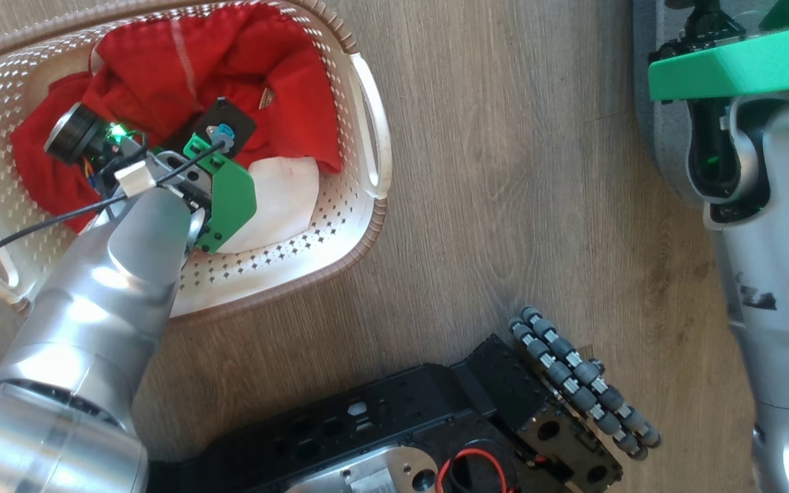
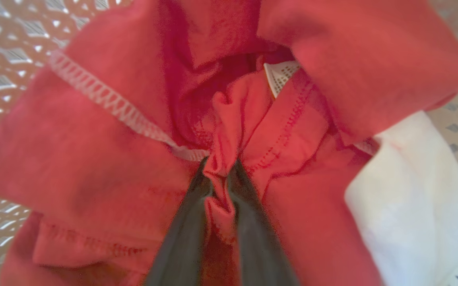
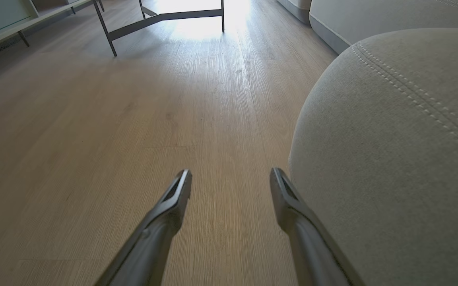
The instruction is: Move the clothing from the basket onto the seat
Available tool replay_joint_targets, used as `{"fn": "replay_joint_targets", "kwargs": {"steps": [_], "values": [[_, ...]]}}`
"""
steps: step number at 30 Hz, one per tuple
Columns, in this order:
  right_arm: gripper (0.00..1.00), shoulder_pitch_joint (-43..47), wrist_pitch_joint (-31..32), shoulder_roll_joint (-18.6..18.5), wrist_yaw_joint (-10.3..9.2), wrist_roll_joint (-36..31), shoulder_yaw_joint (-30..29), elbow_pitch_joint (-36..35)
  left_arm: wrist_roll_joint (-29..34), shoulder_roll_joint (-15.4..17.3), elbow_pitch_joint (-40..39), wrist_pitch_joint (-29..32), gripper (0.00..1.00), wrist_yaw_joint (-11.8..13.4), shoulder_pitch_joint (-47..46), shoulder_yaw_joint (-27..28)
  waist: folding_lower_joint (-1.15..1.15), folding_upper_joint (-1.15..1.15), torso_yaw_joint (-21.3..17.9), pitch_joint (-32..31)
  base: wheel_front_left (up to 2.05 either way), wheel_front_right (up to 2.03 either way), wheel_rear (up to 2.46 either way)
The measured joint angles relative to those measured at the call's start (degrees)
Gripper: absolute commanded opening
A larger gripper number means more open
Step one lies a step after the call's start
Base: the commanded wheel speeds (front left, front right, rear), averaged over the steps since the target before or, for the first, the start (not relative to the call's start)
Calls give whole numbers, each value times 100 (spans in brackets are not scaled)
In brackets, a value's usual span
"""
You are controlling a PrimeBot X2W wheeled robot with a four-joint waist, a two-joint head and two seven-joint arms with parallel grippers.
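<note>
Left arm (image 1: pixel 127 253) reaches down into the basket (image 1: pixel 264 267); in the head view its wrist mount and green bracket cover the fingers.

Left wrist view: left gripper (image 2: pixel 220 165) is narrow, its two dark fingers (image 2: pixel 181 238) pressed in on a bunched fold of the red garment (image 2: pixel 105 159). I see the fold gathered up between the tips, so I log it as a pinch on the fabric. A white zigzag-stitched seam (image 2: pixel 105 99) runs diagonally across the red cloth just left of the fingertips. A small white mesh tag (image 2: pixel 282 75) shows in the folds above the pinch.

All the clothing is in the basket. The red garment fills most of it, heaped toward the far wall. The white cloth (image 1: pixel 278 198) lies at the right end, partly tucked under the red, touching the perforated side. The basket stands on the wood-look floor (image 1: pixel 504 205), white side handle (image 1: pixel 372 123) facing the robot's right.

Right wrist view: right gripper (image 3: pixel 231 180) is wide, nothing between the fingers, hanging above bare floor. The grey seat cushion (image 3: pixel 392 159) is just beside its right finger, rounded corner and double pale stitch line toward me. I cannot tell whether the finger touches it. The seat is well apart from the basket.

The robot base (image 1: pixel 401 424) and a roller wheel (image 1: pixel 579 380) sit at the bottom of the head view.
</note>
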Motion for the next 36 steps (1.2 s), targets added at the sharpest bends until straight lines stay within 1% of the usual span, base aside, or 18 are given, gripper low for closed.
{"fn": "replay_joint_targets", "kwargs": {"steps": [4,9,13,17,18,21,24,28,30,36], "values": [[100,-2,0,14,0,0,0,9,-156,-1,27,-31,0,56,2,37,0,0,-12,-45,0,0,0],[100,-8,1,54,0,19,32,42,-401,-18,55,-324,0,63,37,165,0,0,-59,-198,0,0,0],[100,-4,0,19,0,19,37,112,-594,-130,42,-556,0,52,175,225,0,0,-10,-469,0,0,0],[100,24,0,-115,0,18,71,208,-892,-246,-96,-668,0,41,455,371,0,0,92,-818,0,0,0],[100,35,0,-147,0,16,112,235,-953,-252,-156,-675,0,-1,515,388,0,0,123,-914,0,0,0],[100,126,1,-245,0,18,204,326,-1109,-260,-405,-720,0,-56,651,399,0,0,229,-1205,0,0,0],[100,230,0,-330,0,18,231,421,-1284,-271,-883,-726,0,-56,814,452,0,0,352,-1493,0,0,0],[100,324,1,-369,0,53,386,543,-1488,-279,-1403,-734,0,-96,1184,539,0,0,510,-1913,0,0,0],[100,455,1,-414,0,62,516,667,-1607,-280,-1724,-734,0,-90,1525,598,0,0,612,-2243,0,0,0],[100,712,1,-442,0,103,572,936,-1736,-289,-2418,-734,0,-90,1889,838,0,0,811,-2869,0,0,0]]}}
